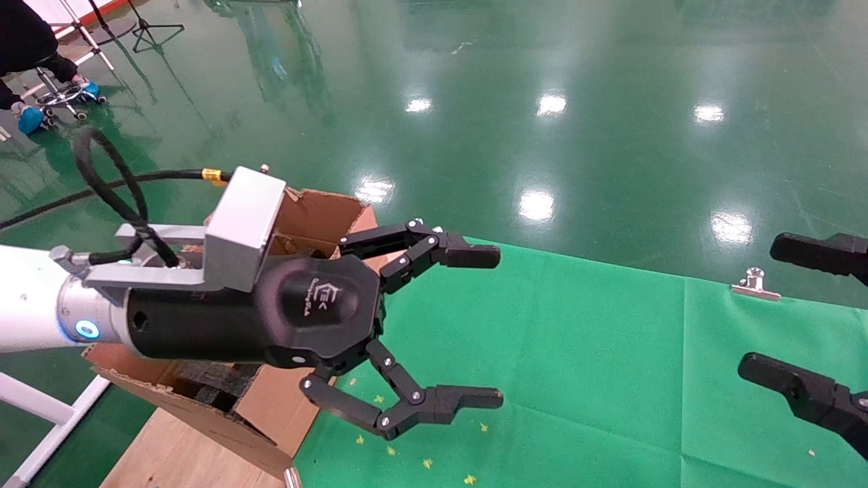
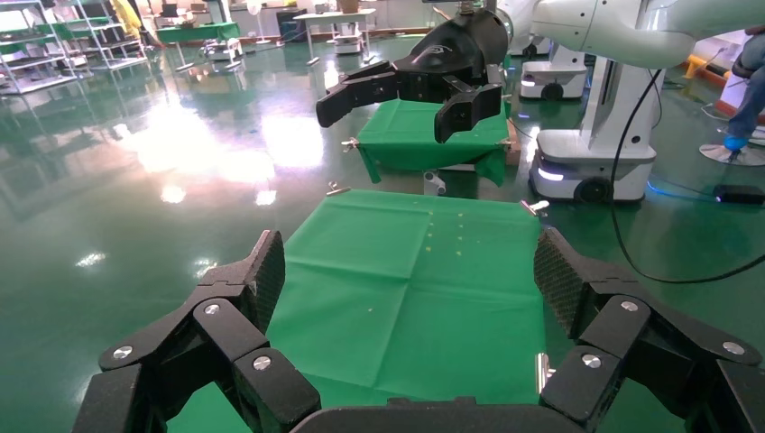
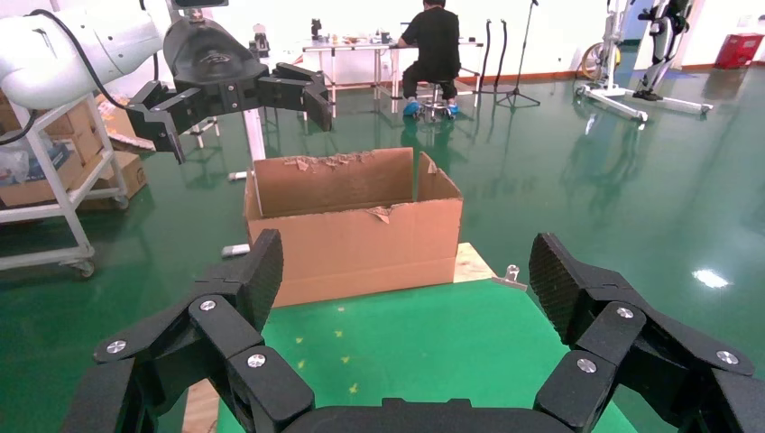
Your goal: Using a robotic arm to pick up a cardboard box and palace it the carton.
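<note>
The white robotic arm is my left arm; its black gripper (image 1: 500,327) is open and empty, held above the green-clothed table just to the right of the carton (image 1: 319,210). The carton is large, brown, with ragged flaps, and dark grey foam (image 1: 210,383) shows inside. It also shows in the right wrist view (image 3: 356,244), with the left gripper (image 3: 245,133) above its rim. The left wrist view shows only bare green cloth between the open fingers (image 2: 271,271). My right gripper (image 1: 758,306) is open and empty at the right edge. The small cardboard box is out of view.
The green cloth (image 1: 576,352) is held by a metal clip (image 1: 755,285) at its far edge. The carton stands on a wooden board (image 1: 176,447). A person (image 3: 442,45) sits on a stool far off. A white shelf cart (image 3: 45,180) stands beyond the carton.
</note>
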You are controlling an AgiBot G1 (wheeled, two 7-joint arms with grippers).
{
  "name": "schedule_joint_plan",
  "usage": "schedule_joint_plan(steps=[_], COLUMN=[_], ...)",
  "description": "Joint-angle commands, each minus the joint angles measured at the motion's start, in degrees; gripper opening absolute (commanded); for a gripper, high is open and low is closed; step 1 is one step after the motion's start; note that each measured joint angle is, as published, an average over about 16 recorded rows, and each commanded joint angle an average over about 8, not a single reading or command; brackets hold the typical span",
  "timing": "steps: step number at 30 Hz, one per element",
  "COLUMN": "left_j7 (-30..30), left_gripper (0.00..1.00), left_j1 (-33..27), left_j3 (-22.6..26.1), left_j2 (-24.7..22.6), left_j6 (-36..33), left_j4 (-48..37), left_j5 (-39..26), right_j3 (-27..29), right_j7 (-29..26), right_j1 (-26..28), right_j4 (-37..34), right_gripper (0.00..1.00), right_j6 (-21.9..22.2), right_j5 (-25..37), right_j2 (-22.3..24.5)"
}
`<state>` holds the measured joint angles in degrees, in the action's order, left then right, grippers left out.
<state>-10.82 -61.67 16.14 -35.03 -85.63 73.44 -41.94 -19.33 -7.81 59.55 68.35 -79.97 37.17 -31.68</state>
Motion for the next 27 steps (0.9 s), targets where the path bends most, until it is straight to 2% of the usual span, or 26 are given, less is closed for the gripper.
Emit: schedule_joint_plan(steps=[1, 27], left_j7=[-0.01, -0.03], left_gripper=[1.00, 1.00], left_j1=[-0.01, -0.09], left_j3=[0.01, 0.09], left_j2=[0.00, 0.00], left_j6=[0.01, 0.05], left_j4=[-0.01, -0.09], left_j5=[-0.01, -0.09], right_j3=[0.00, 0.00], right_j7=[0.00, 0.00], right_j1=[0.00, 0.00], right_j4=[0.00, 0.00], right_gripper=[1.00, 1.00], right_j6=[0.00, 0.00], right_j5=[0.00, 0.00], right_j2=[0.00, 0.00])
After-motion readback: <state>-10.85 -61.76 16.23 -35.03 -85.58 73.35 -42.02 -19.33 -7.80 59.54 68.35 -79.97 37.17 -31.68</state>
